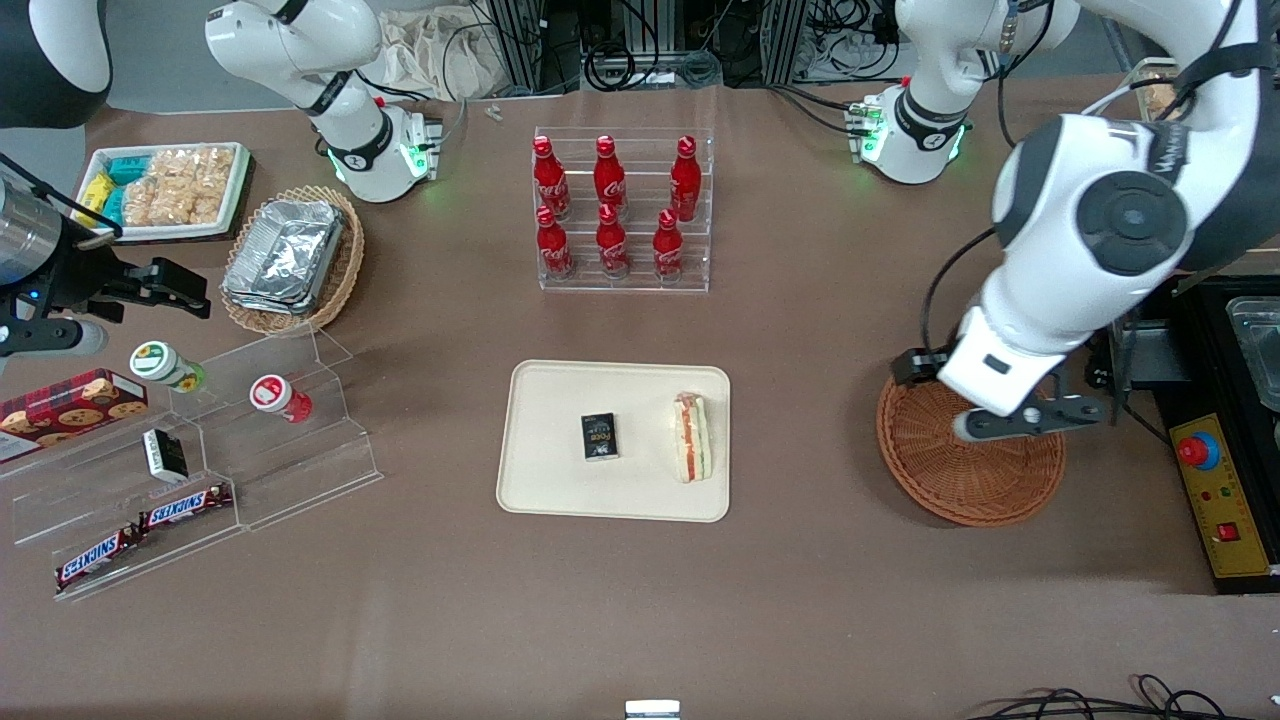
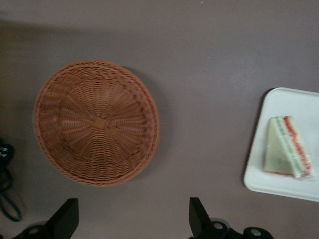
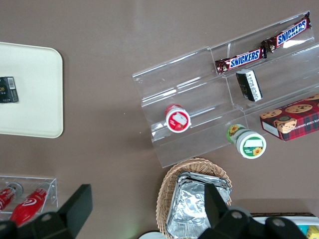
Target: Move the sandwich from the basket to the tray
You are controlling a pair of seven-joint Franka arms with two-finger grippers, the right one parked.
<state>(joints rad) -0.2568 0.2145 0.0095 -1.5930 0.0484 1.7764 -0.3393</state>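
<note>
The sandwich [image 1: 691, 437] lies on the cream tray [image 1: 560, 490], near the tray's edge toward the working arm's end; its red and green filling shows. It also shows in the left wrist view [image 2: 288, 148] on the tray [image 2: 294, 104]. The round reddish-brown basket [image 1: 955, 485] stands empty on the table beside the tray; the left wrist view [image 2: 97, 122] shows its bare woven bottom. My left gripper [image 1: 1015, 420] hangs above the basket's rim, open and empty [image 2: 133, 219], with its dark fingers [image 2: 67, 216] spread wide.
A small black box [image 1: 599, 437] lies on the tray beside the sandwich. A clear rack of red bottles [image 1: 622, 210] stands farther from the camera than the tray. A yellow control box [image 1: 1225, 500] sits beside the basket. Acrylic shelves with snacks [image 1: 200, 470] and a foil-container basket [image 1: 290, 258] lie toward the parked arm's end.
</note>
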